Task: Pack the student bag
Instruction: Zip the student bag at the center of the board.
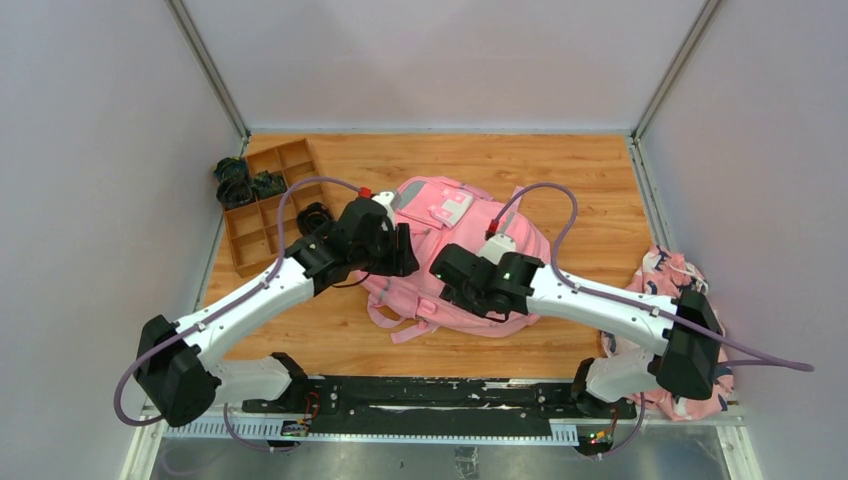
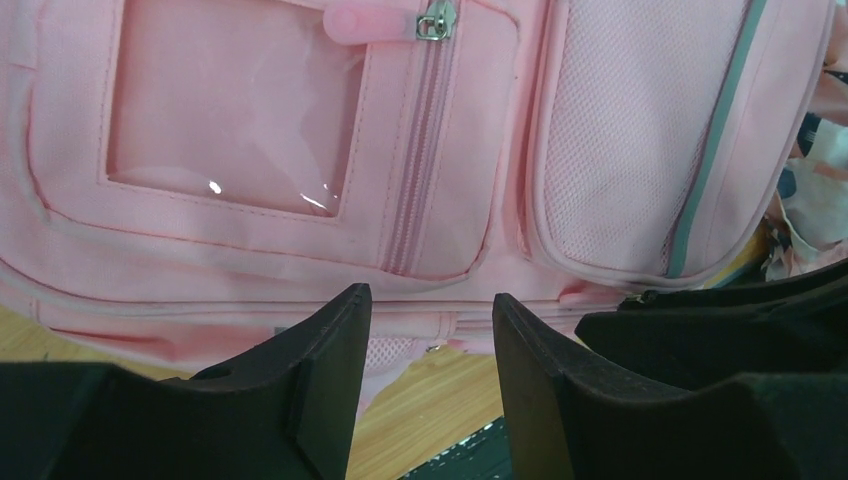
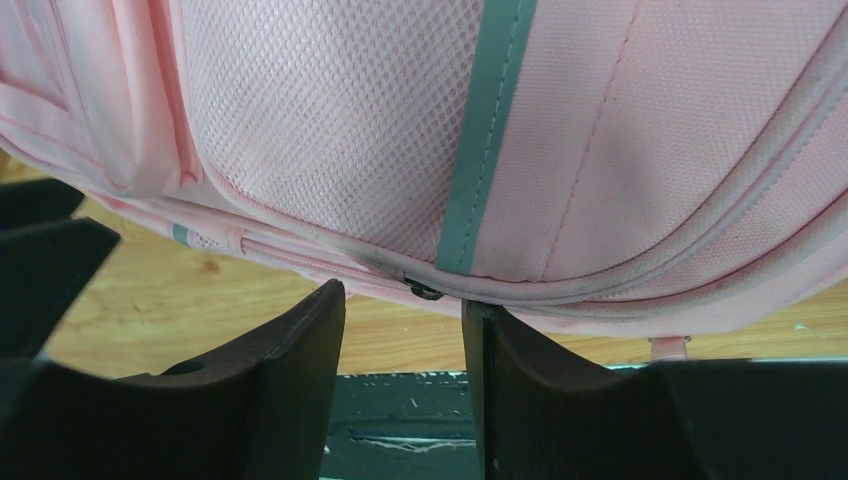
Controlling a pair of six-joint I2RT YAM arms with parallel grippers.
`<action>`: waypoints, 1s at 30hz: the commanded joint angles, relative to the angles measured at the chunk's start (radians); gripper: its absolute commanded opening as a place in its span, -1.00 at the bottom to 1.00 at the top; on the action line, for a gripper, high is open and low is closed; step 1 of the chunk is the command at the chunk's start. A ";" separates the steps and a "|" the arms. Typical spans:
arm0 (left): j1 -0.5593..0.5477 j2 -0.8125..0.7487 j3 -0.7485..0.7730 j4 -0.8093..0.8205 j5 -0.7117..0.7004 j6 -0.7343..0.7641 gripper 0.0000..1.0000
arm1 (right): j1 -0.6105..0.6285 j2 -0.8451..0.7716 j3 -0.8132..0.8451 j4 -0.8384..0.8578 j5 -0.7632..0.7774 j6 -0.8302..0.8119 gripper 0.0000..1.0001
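— Pink student bag [image 1: 440,235]: where did it lie?
— Flat at mid-table, between both arms. The left gripper [image 2: 430,315] and right gripper [image 3: 403,318] hung at its near edge, fingers apart and empty, probably to reach the zipper pull [image 3: 424,290].

The walls [image 1: 440,60] are plain and pale. The table [image 1: 585,180] is brown wood. Soft light everywhere

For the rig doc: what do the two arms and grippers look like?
Left arm and right arm: white links, black joint housings. Left gripper and right gripper: matte black, two wedge-shaped fingers. A lilac cable loops along each arm to a red connector near the wrist. Green light on the right wrist.
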 commanded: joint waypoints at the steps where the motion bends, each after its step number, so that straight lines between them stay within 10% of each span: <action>1: 0.007 0.000 -0.040 0.061 0.052 0.012 0.08 | 0.013 0.056 0.046 -0.067 0.151 0.157 0.03; 15: 0.023 0.077 -0.062 0.110 0.097 0.023 0.08 | 0.044 0.153 0.192 -0.610 0.277 0.293 -0.29; 24: 0.027 0.098 -0.041 0.108 0.128 0.022 0.07 | 0.045 -0.009 0.057 -0.199 0.276 -0.311 -0.12; 30: 0.027 0.066 -0.037 0.094 0.169 0.008 0.07 | 0.052 -0.167 -0.068 -0.015 0.196 -0.378 -0.04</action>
